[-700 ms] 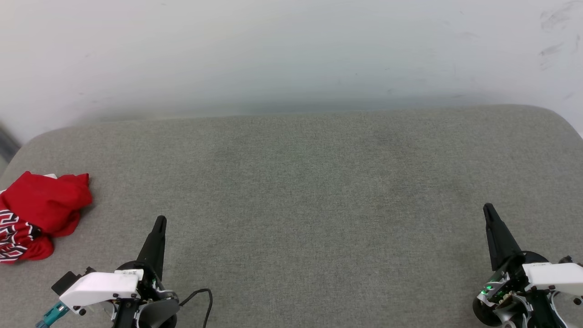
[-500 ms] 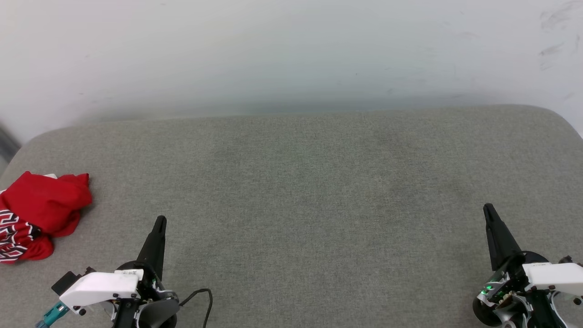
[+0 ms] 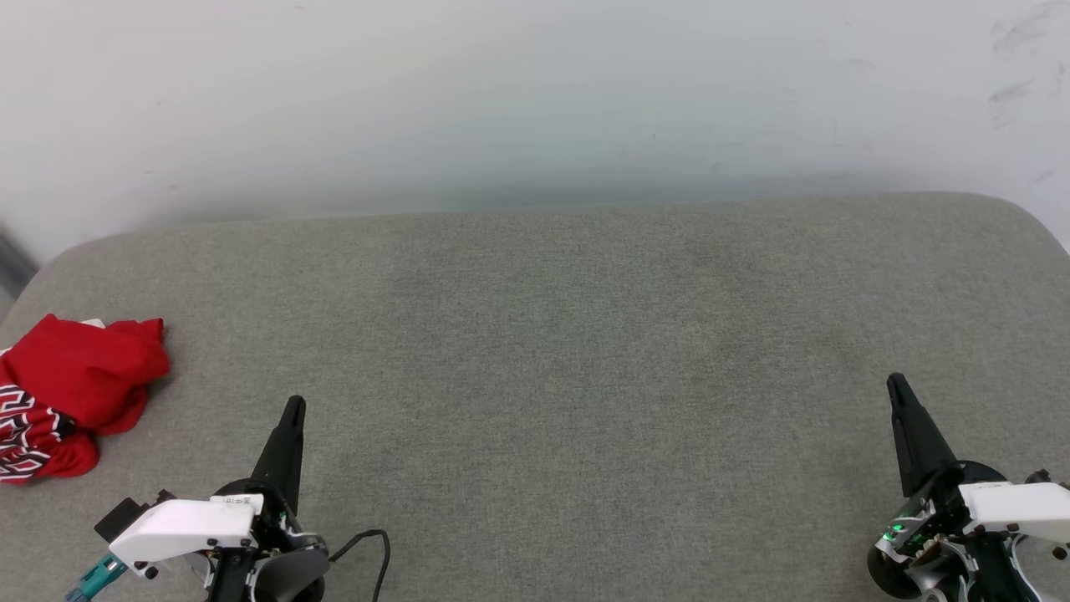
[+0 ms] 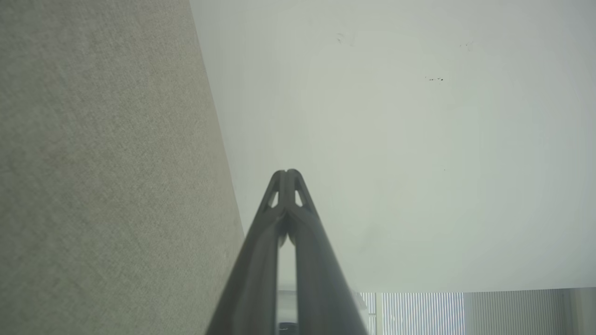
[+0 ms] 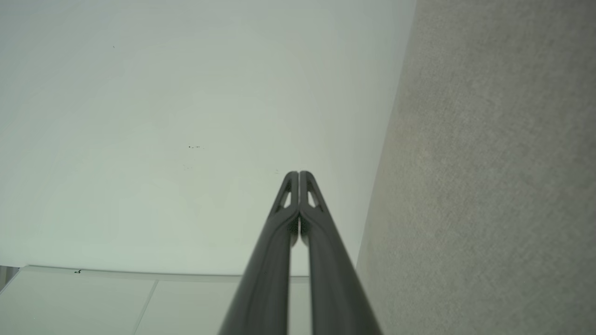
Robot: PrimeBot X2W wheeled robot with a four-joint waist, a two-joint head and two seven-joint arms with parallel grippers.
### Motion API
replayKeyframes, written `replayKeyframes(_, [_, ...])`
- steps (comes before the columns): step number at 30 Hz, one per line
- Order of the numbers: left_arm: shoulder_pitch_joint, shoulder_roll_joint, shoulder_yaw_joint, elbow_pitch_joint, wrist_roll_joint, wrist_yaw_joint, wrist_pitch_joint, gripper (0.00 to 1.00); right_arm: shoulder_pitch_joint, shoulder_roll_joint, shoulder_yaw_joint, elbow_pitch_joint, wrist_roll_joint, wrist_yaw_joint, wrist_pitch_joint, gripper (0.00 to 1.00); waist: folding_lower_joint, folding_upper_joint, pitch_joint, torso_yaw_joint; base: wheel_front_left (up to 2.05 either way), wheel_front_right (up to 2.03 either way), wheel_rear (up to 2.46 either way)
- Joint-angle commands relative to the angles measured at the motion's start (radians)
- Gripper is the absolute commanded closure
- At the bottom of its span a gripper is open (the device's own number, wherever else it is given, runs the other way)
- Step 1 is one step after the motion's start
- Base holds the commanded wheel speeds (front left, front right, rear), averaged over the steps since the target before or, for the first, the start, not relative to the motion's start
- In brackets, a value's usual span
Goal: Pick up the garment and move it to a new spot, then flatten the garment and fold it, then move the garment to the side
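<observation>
The garment [image 3: 71, 393] lies crumpled at the far left edge of the grey cushioned surface [image 3: 552, 351], red with black-and-white lettering showing at its lower left. My left gripper [image 3: 293, 406] sits at the lower left, shut and holding nothing, to the right of the garment and apart from it. Its tips [image 4: 287, 174] press together in the left wrist view. My right gripper [image 3: 896, 383] rests at the lower right, shut and holding nothing, far from the garment. The right wrist view shows its fingertips [image 5: 298, 175] closed against each other.
A pale wall [image 3: 535, 100] rises behind the cushion's far edge. The cushion's corners round off at the far left and far right. A black cable [image 3: 372, 548] loops beside my left wrist.
</observation>
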Motion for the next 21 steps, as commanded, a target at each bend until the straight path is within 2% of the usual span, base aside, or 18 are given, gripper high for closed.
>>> replayKeyframes(1, [-0.007, -0.001, 0.004, 0.000, 0.002, -0.002, 0.005, 1.00, -0.013, 0.003, 0.000, 0.001, -0.005, 0.000, 0.002, 1.00, 0.0000, 0.0000, 0.000, 0.000, 0.00, 0.00, 0.00])
replayKeyframes(8, [-0.007, -0.001, 0.004, 0.000, 0.002, -0.002, 0.005, 1.00, -0.013, 0.003, 0.000, 0.001, -0.005, 0.000, 0.001, 1.00, 0.0000, 0.0000, 0.000, 0.000, 0.00, 0.00, 0.00])
replayKeyframes(9, [0.000, 0.000, 0.000, 0.000, 0.000, 0.000, 0.000, 0.00, 0.000, 0.000, 0.000, 0.000, 0.000, 0.000, 0.000, 0.00, 0.0000, 0.0000, 0.000, 0.000, 0.00, 0.00, 0.00])
replayKeyframes(21, [0.036, -0.003, 0.008, -0.008, 0.047, 0.000, -0.048, 0.00, 0.031, 0.001, 0.006, 0.020, -0.047, 0.000, -0.047, 0.00, 0.0000, 0.0000, 0.000, 0.000, 0.00, 0.00, 0.00])
